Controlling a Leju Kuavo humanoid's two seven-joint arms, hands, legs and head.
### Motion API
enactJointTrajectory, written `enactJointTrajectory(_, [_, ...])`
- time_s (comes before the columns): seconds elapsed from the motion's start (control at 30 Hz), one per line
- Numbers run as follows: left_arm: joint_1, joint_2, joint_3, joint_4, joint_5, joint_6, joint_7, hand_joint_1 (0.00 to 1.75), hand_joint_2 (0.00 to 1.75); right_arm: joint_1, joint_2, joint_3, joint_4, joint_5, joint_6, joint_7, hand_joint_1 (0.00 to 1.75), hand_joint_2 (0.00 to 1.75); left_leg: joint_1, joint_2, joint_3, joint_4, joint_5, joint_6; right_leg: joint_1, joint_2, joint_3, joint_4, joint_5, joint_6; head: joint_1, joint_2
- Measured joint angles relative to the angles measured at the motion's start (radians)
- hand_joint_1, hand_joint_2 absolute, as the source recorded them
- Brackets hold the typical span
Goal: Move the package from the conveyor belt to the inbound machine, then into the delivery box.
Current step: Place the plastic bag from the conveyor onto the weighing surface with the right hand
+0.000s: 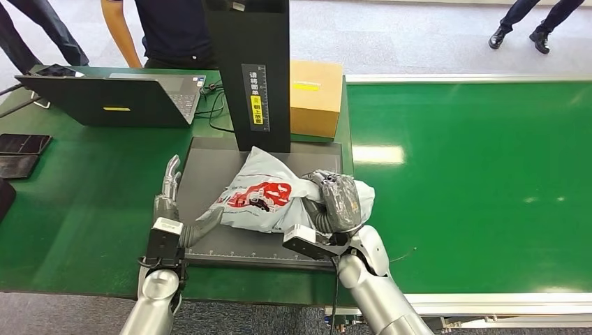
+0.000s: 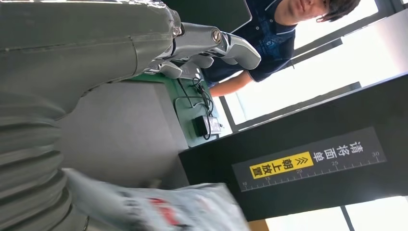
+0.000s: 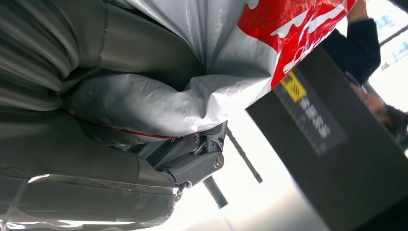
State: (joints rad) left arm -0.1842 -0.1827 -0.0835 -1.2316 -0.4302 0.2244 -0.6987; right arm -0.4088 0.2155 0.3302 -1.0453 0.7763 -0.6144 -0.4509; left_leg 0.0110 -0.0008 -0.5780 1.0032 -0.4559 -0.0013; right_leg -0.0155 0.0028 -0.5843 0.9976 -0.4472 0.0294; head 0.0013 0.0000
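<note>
Package [image 1: 269, 199] is a grey poly mailer with a red-and-white printed graphic; print is too small and creased to read. It lies on the dark grey platform [image 1: 209, 164] of the inbound machine, just near of the black upright column [image 1: 255, 70], long axis running near-left to far-right, one corner pointing far toward the column base. Column carries a vertical strip label [image 1: 257, 98]: white Chinese characters, a yellow patch with black characters and chevrons, plus a ruler scale; in the left wrist view the label [image 2: 308, 161] shows scale marks 15, 20, 25, 30. Right hand [image 1: 338, 202] grips the right end of the package, fingers wrapped around the bunched plastic; right wrist view shows grey film [image 3: 159, 103] pressed against the hand. Left hand [image 1: 169, 202] sits at the platform's left edge, fingers [image 1: 171, 174] straight and spread, pointing far, holding nothing; its thumb lies close to the package's near-left corner, contact can't be told. Cardboard box [image 1: 315, 94] with a yellow label stands right of the column. Laptop [image 1: 112, 98] on the green table [image 1: 77, 209] far left, yellow sticker on the lid. Green conveyor belt [image 1: 475, 181] to the right. A person [image 1: 171, 28] stands behind the laptop.
</note>
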Motion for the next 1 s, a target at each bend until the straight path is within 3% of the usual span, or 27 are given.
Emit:
enactJointTrajectory(0.47, [-0.03,0.01,-0.029,0.03,0.015,0.008,0.0,0.0,1.75,-0.109,0.003,0.043,0.308,-0.046,-0.006,-0.055,1.62,1.75,0.0,0.0,0.0,0.0,0.0,0.0,0.0,0.0,0.0,0.0,0.0,0.0,0.0,0.0])
enactJointTrajectory(0.53, [-0.032,0.01,-0.03,0.033,0.015,0.007,0.0,0.0,1.75,-0.116,0.005,0.045,0.33,-0.043,-0.004,-0.05,1.1,1.75,0.0,0.0,0.001,0.0,0.0,0.0,0.0,0.0,0.0,0.0,0.0,0.0,0.0,0.0])
enactJointTrajectory(0.6, [-0.034,0.01,-0.03,0.036,0.015,0.006,0.0,0.0,1.75,-0.124,0.006,0.046,0.351,-0.037,0.002,-0.041,0.31,1.75,0.0,0.0,0.001,0.0,0.0,0.0,0.0,0.0,0.0,0.0,0.0,0.0,0.0,0.0])
enactJointTrajectory(0.67, [-0.035,0.01,-0.03,0.038,0.016,0.006,0.0,0.0,1.75,-0.131,0.007,0.047,0.37,-0.033,0.008,-0.033,0.0,1.75,0.0,0.0,0.001,0.0,0.0,0.0,0.0,0.0,0.0,0.0,0.0,0.0,0.0,0.0])
enactJointTrajectory(1.0, [-0.036,0.011,-0.031,0.041,0.012,0.004,0.0,0.0,1.75,-0.138,0.007,0.047,0.399,-0.061,0.004,-0.066,0.0,1.75,0.0,0.0,0.001,0.0,0.0,0.0,0.0,0.0,0.001,0.0,0.0,0.0,0.0,0.0])
